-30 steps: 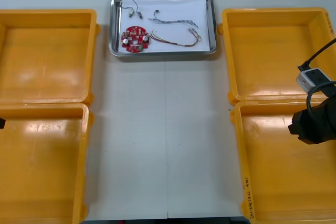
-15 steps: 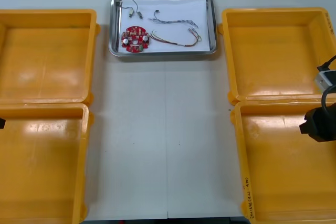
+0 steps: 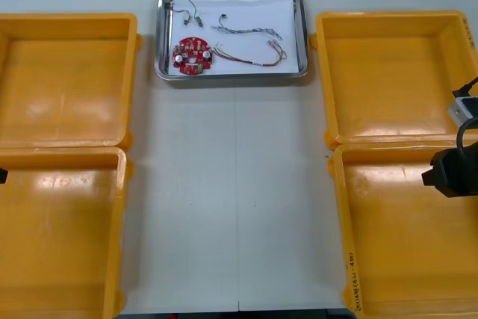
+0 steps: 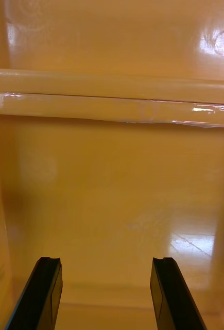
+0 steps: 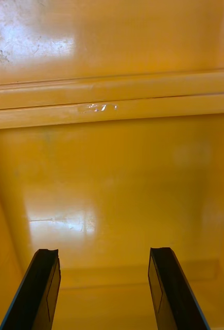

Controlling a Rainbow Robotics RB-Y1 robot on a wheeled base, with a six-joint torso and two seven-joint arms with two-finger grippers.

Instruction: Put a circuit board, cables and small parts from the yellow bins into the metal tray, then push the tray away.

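Observation:
The metal tray [image 3: 302, 31] stands at the table's far middle, white inside. In it lie a round red circuit board [image 3: 192, 54], a twisted blue and white cable [image 3: 246, 30], a red and yellow cable [image 3: 250, 56] and small metal parts [image 3: 187, 13]. My right arm [image 3: 452, 172] hangs at the right edge over the near right yellow bin [image 3: 396, 237]. In the right wrist view my right gripper [image 4: 104, 263] is open above that bin's bare floor [image 4: 112, 196]. My left gripper [image 5: 104, 255] is open too, over the bare floor of the near left bin [image 5: 112, 196].
Two yellow bins stand at each side: far left [image 3: 63, 80], near left [image 3: 60, 237], far right [image 3: 388, 72] and the near right one. A wide strip of light table [image 3: 231, 199] runs between them, from the tray to the front edge.
My right arm has drawn back to the right, toward the table's edge, then nearly stopped. The tray and its contents have stayed put.

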